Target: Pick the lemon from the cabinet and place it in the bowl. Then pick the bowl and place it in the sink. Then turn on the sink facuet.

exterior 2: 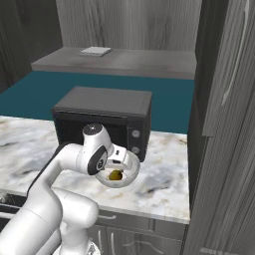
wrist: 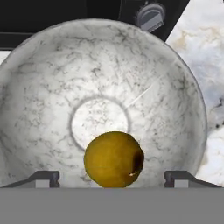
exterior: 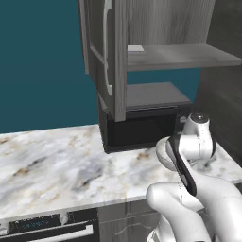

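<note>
The fingers point(wrist: 112, 177) stand wide apart, pointing down into the bowl point(wrist: 166, 100), and they hold nothing: each dark tip sits clear of the lemon point(wrist: 113, 159), one to either side of it. The lemon lies on the bowl's inner wall, just off the flat white bottom, between the two tips and slightly beyond them.

From the right base view the bowl point(exterior 2: 130, 174) rests on the marbled tabletop point(exterior 2: 164, 184) directly under the hand, with the lemon point(exterior 2: 116, 175) showing as a small yellow-brown spot inside it. From the left base view the arm's wrist covers most of the bowl, so the fingers cannot be made out there.

Just beyond the fingers and the bowl stands a black microwave point(exterior 2: 102, 117), its front face and a round knob point(wrist: 150, 15) close to the bowl's far rim; this is the nearest obstacle on that side. Above the microwave and the hand hangs the cabinet point(exterior: 184, 54), one grey shelf open to view, a small flat pale item point(exterior 2: 96, 51) lying on it. The cabinet's door point(exterior: 111, 56) with its curved silvery handle is swung out, standing over the tabletop point(exterior: 56, 165) to one side of the hand. Bare marble lies on the bowl's other sides. An oven front point(exterior: 47, 229) sits beneath the tabletop's near edge.
</note>
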Robot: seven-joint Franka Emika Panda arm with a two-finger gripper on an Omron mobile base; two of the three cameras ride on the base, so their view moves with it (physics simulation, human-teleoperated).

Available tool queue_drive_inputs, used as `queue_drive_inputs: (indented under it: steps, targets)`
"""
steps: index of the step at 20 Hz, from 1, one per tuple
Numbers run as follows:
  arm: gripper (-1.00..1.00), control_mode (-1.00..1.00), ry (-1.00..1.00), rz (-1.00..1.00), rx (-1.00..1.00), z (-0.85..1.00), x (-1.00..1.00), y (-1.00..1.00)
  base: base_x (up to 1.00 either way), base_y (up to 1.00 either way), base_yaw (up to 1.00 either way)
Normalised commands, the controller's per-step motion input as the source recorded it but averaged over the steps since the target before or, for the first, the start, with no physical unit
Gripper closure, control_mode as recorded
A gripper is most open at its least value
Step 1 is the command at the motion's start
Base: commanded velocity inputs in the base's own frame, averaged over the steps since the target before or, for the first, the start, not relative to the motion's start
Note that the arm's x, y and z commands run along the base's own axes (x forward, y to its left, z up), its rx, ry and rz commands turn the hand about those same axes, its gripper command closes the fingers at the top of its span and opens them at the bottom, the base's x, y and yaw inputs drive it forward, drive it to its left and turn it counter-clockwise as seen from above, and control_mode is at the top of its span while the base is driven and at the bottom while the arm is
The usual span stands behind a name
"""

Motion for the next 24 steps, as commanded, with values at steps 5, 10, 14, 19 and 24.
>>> queue_drive_inputs:
  steps: [5,10,14,19,24]
  targets:
    - [-1.0,-1.0,-0.12,0.06,0.0,0.16,-0.04,0.07,0.0,0.0,0.0]
    - [-1.0,-1.0,-0.11,0.13,-0.02,0.57,-0.49,0.52,0.0,0.0,0.0]
    - [-1.0,-1.0,-0.01,0.16,-0.15,0.15,-0.41,0.84,0.0,0.0,0.0]
    - [-1.0,-1.0,0.02,0.17,-0.17,-0.23,-0.1,0.39,0.0,0.0,0.0]
    - [-1.0,-1.0,0.09,0.13,-0.15,-0.5,0.03,0.01,0.0,0.0,0.0]
